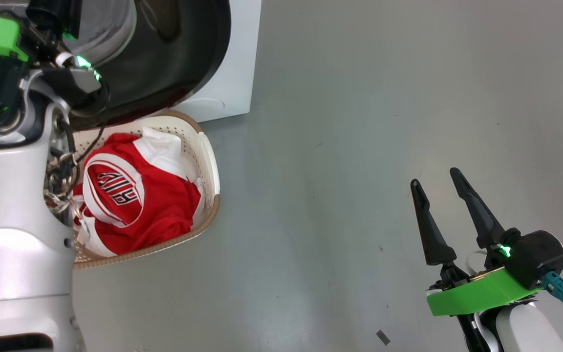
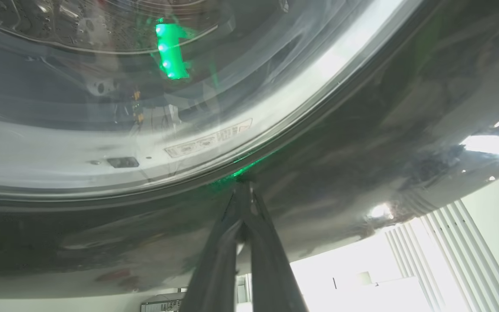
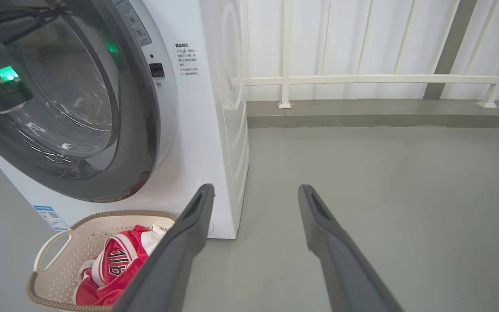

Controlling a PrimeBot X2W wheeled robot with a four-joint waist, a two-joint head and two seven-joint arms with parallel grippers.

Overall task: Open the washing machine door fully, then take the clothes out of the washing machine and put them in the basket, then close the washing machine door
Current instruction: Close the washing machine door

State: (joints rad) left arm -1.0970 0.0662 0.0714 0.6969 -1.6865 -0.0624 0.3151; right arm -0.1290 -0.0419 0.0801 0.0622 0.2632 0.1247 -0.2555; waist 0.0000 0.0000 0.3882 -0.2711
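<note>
Head view: grey floor [image 1: 340, 146], smooth, with one dark scrap [image 1: 382, 337] near the bottom edge. Washer [image 1: 232, 73] at upper left, with its black door [image 1: 179, 63]. Basket [image 1: 211, 166] just before the washer, partly behind the left arm [image 1: 17, 195]. Red clothes [image 1: 154, 205] lie inside it. Right gripper [image 1: 434, 177] at lower right, fingers spread, nothing between them, bare floor all round.

Left wrist view: left gripper [image 2: 243, 190] pinched closed, empty, tips on the door's black rim just below the glass [image 2: 102, 108].

Right wrist view: the door stands open, out from the washer front. The basket sits at the washer's foot. Open floor runs right to a white railing [image 3: 362, 80].
</note>
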